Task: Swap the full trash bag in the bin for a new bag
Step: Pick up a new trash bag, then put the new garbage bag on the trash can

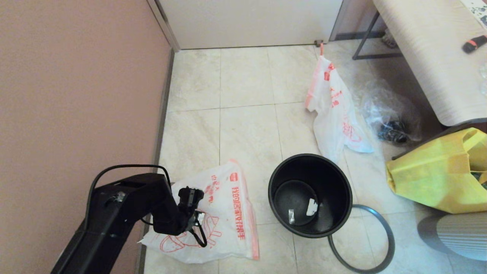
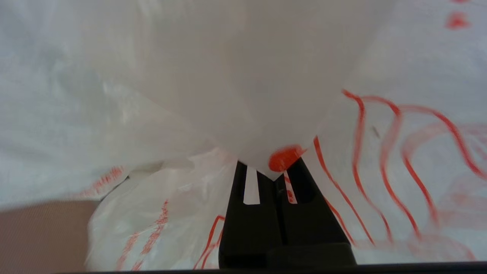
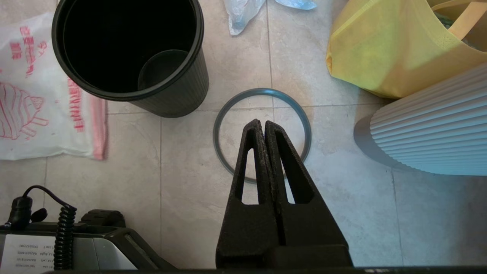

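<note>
The new bag (image 1: 228, 213), white with a red hand drawing and Chinese characters, lies flat on the floor left of the bin (image 1: 336, 186). My left gripper (image 1: 197, 220) is shut on a pinched fold of the new bag (image 2: 228, 76) that drapes over the left gripper (image 2: 272, 171). The black bin stands bare, with small scraps at its bottom. Its grey hoop (image 1: 393, 249) lies on the tiles beside it. The full trash bag (image 1: 335, 114) lies behind the bin, orange drawstring tip up. My right gripper (image 3: 262, 123) hangs shut and empty over the hoop (image 3: 262, 90), out of the head view.
A clear plastic bag (image 1: 392, 114) and a yellow tote (image 1: 437, 171) sit right of the bin, under a table (image 1: 430, 57). A white ribbed object (image 1: 456, 232) stands at the lower right. A wall (image 1: 76, 95) runs along the left.
</note>
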